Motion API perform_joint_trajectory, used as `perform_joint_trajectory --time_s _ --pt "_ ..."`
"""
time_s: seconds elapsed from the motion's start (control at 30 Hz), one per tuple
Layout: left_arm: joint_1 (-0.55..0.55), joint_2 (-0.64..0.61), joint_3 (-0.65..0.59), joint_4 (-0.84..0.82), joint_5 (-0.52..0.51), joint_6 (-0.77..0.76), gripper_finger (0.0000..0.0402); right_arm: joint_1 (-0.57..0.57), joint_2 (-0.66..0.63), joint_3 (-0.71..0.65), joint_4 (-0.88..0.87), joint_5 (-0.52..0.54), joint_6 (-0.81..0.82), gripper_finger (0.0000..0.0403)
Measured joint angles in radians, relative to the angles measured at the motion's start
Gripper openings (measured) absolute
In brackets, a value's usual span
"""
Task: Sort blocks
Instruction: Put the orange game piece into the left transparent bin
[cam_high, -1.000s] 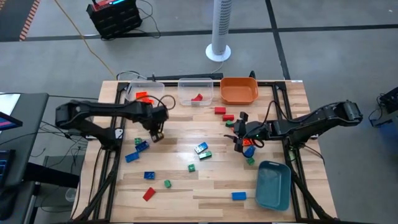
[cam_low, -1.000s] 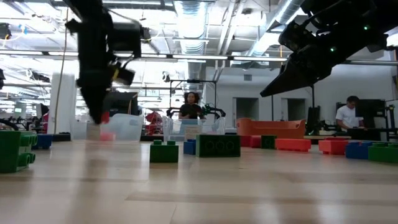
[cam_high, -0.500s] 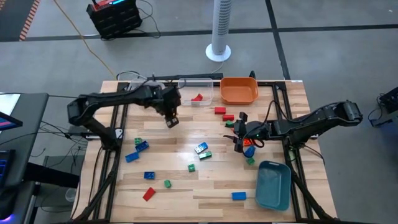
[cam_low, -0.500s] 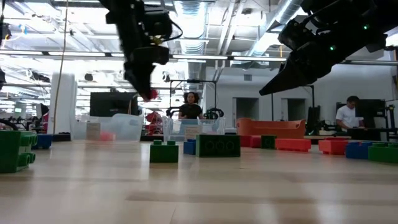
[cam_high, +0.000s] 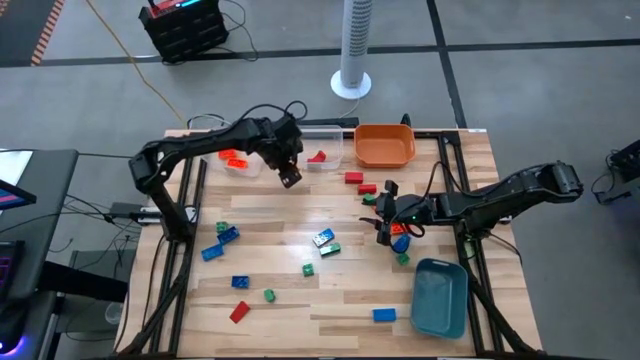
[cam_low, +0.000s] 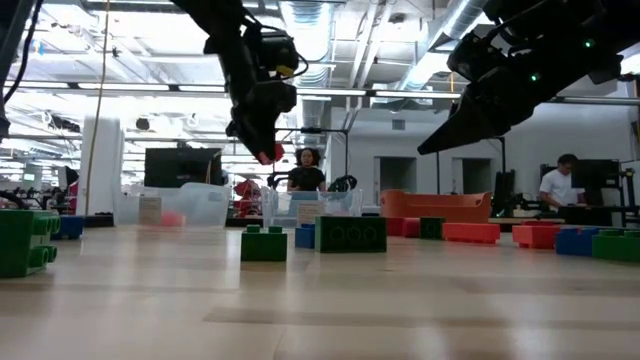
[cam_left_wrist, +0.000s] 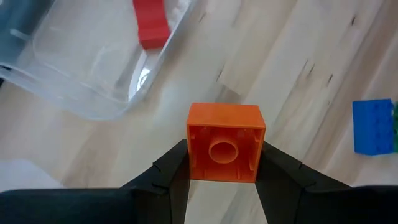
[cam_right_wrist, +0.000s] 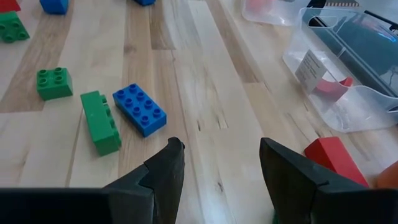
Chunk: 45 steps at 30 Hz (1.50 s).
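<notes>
Orange block (cam_left_wrist: 224, 142) sits pinched between the left gripper (cam_high: 290, 177) fingers, hollow side facing the wrist cam, so its studs point away. Left gripper hangs up in the air, w/ the block off the table, just by the near edge of the middle clear bin (cam_high: 315, 146). That bin has a red block (cam_high: 317, 156) in it. Another clear bin (cam_high: 233, 150) is to its left w/ an orange-red piece (cam_high: 233, 158) inside, partly hidden by the arm. The orange bin (cam_high: 384, 145) is further right along the back edge.

What matters next: which bin the block goes in. The middle clear bin is nearest, right next to the gripper. The orange bin lies well off to the right, past that bin. From the color, the left clear bin looks like a good guess, but it can't be told for sure.

Right gripper (cam_right_wrist: 217, 163) has its fingers apart, nothing in them. It hovers low over the right side of the table, near a blue block (cam_right_wrist: 139, 109) and a green block (cam_right_wrist: 100, 122) lying side by side. A blue-grey bin (cam_high: 440, 296) sits at the front right. Many more blocks lie loose on the table (cam_high: 300, 215), so sorting is far from done.
</notes>
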Motion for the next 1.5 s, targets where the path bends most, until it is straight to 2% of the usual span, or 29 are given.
perform_joint_trajectory --time_s 0.2,0.37,0.5,0.57,0.63,0.73,0.8,0.9,1.03,1.1,1.2,1.27,1.4,1.43,1.5 --pt "0.071 -0.003 0.000 -0.083 0.010 0.015 0.0141 0.000 0.000 0.000 -0.013 0.000 0.001 0.0218" --pt "0.167 -0.003 0.000 -0.214 -0.108 0.022 0.0141 0.000 0.000 0.000 -0.015 0.000 0.001 0.0218" --pt "0.226 -0.024 0.000 -0.296 -0.139 0.024 0.0141 0.000 0.000 0.000 -0.019 -0.001 0.001 0.0218" --pt "0.235 -0.049 0.001 -0.344 -0.227 0.044 0.0141 -0.004 0.000 0.000 -0.019 -0.001 -0.001 0.0218" --pt "0.239 -0.071 0.001 -0.406 -0.343 0.127 0.0141 -0.008 0.000 0.000 -0.019 -0.001 -0.004 0.0218" --pt "0.220 -0.119 0.000 -0.454 -0.382 0.285 0.0141 -0.013 0.005 0.000 -0.020 -0.001 -0.012 0.0218" --pt "0.197 -0.162 0.000 -0.447 -0.304 0.384 0.0141 -0.019 0.005 0.000 -0.020 -0.001 -0.015 0.0218" --pt "0.168 -0.249 -0.001 -0.378 -0.089 0.480 0.0141 -0.027 0.005 0.000 -0.028 -0.001 -0.015 0.0218" --pt "0.155 -0.362 0.000 -0.278 0.155 0.443 0.0142 -0.027 0.005 0.000 -0.055 -0.001 -0.015 0.0218" --pt "0.153 -0.405 0.000 -0.260 0.213 0.410 0.0142 -0.031 0.005 0.000 -0.047 -0.001 -0.018 0.0218" --pt "0.153 -0.441 0.000 -0.264 0.224 0.384 0.0142 -0.042 0.005 0.000 -0.044 0.000 -0.018 0.0218" --pt "0.153 -0.445 0.000 -0.266 0.175 0.372 0.0142 -0.048 0.005 0.000 -0.043 0.000 -0.016 0.0218" --pt "0.186 -0.428 -0.040 -0.207 -0.144 0.316 0.0142 -0.047 0.005 0.000 -0.028 -0.001 -0.016 0.0218" --pt "0.208 -0.415 -0.063 -0.188 -0.197 0.287 0.0142 -0.044 0.005 0.000 -0.021 -0.001 -0.015 0.0218" --pt "0.264 -0.381 -0.110 -0.166 -0.241 0.226 0.0142 -0.037 0.005 0.000 -0.015 -0.001 -0.015 0.0218"
